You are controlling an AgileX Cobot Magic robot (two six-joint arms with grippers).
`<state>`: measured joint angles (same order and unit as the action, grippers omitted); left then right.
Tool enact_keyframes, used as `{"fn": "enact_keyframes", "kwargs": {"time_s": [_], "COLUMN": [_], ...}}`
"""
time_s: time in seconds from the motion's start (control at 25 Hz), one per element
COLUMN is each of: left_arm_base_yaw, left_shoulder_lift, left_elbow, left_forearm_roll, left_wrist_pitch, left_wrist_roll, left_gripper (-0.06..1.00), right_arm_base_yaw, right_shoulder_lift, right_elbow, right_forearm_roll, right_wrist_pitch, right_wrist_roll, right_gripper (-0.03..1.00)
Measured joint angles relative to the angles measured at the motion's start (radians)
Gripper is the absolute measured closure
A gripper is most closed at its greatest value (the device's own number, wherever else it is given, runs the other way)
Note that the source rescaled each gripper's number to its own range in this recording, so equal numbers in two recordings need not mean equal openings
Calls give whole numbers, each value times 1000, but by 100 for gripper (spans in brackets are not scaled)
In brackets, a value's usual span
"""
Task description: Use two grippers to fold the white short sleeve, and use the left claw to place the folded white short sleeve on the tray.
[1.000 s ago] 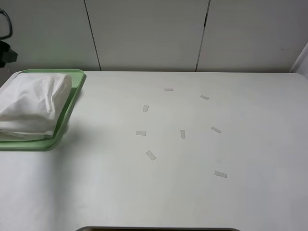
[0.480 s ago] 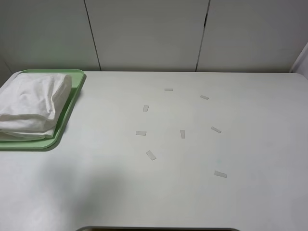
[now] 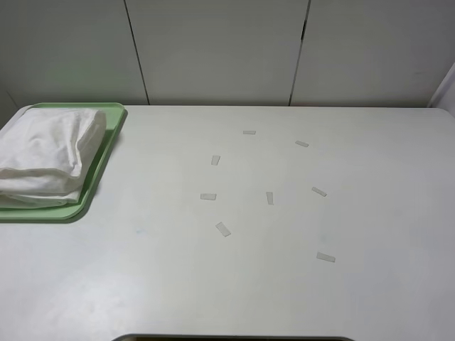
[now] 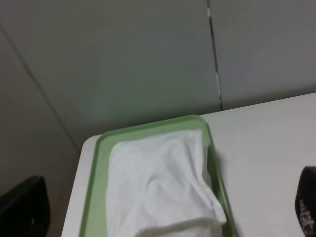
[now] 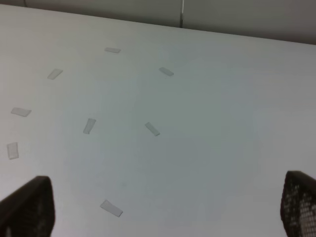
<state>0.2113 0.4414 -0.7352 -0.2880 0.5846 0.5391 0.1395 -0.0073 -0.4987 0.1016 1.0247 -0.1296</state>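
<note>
The white short sleeve lies folded in a soft bundle on the pale-green tray at the table's far left. Neither arm shows in the exterior high view. In the left wrist view the white short sleeve fills the tray, and my left gripper hangs back from it, open, with only its black fingertips showing at the frame's edges. My right gripper is open too, its fingertips wide apart above bare table. Nothing is held by either one.
Several small whitish tape strips are scattered over the middle and right of the white table; the right wrist view shows the strips too. A panelled grey wall runs behind the table.
A bit of black arm at the far left edge one second ago has left the exterior view. The shadow on the table's front left has faded. Shirt and tray have not moved.
</note>
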Motion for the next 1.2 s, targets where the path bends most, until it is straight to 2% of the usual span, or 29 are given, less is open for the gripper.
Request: {"fn": "enact_keyframes", "kwargs": {"time_s": [0.08, 0.2, 0.24, 0.28, 0.32, 0.44, 0.48, 0.6, 0.64, 0.68, 0.8, 0.92, 1.2], "left_arm_base_yaw": [0, 0, 0, 0, -6, -20, -38, -67, -97, -115, -135, -208, -216], "left_shoulder_lift": [-158, -192, -255, -255, -324, -377, -420, -446, -448, -449, -449, -449, -449], "left_elbow": [41, 51, 65, 65, 80, 92, 94, 94, 100, 106, 113, 152, 241], "left_forearm_roll": [73, 98, 152, 152, 207, 278, 312, 335, 340, 341, 341, 342, 332], "left_wrist_pitch": [59, 79, 107, 107, 132, 177, 239, 334, 394, 411, 423, 467, 507], "left_wrist_roll": [-112, -154, -222, -222, -284, -332, -358, -369, -372, -378, -383, -407, -424], "left_gripper": [-6, -6, -6, -6, -6, -6, -6, -6, -6, -6, -6, -6, -6], "right_arm_base_yaw": [0, 0, 0, 0, 0, 0, 0, 0, 0, 0, 0, 0, 0], "right_shoulder_lift": [0, 0, 0, 0, 0, 0, 0, 0, 0, 0, 0, 0, 0], "right_elbow": [0, 0, 0, 0, 0, 0, 0, 0, 0, 0, 0, 0, 0], "right_forearm_roll": [0, 0, 0, 0, 0, 0, 0, 0, 0, 0, 0, 0, 0], "right_wrist_pitch": [0, 0, 0, 0, 0, 1, 1, 1, 1, 1, 1, 1, 1], "right_wrist_roll": [0, 0, 0, 0, 0, 0, 0, 0, 0, 0, 0, 0, 0], "right_gripper": [-3, -3, -3, -3, -3, -3, -3, -3, -3, -3, -3, -3, -3]}}
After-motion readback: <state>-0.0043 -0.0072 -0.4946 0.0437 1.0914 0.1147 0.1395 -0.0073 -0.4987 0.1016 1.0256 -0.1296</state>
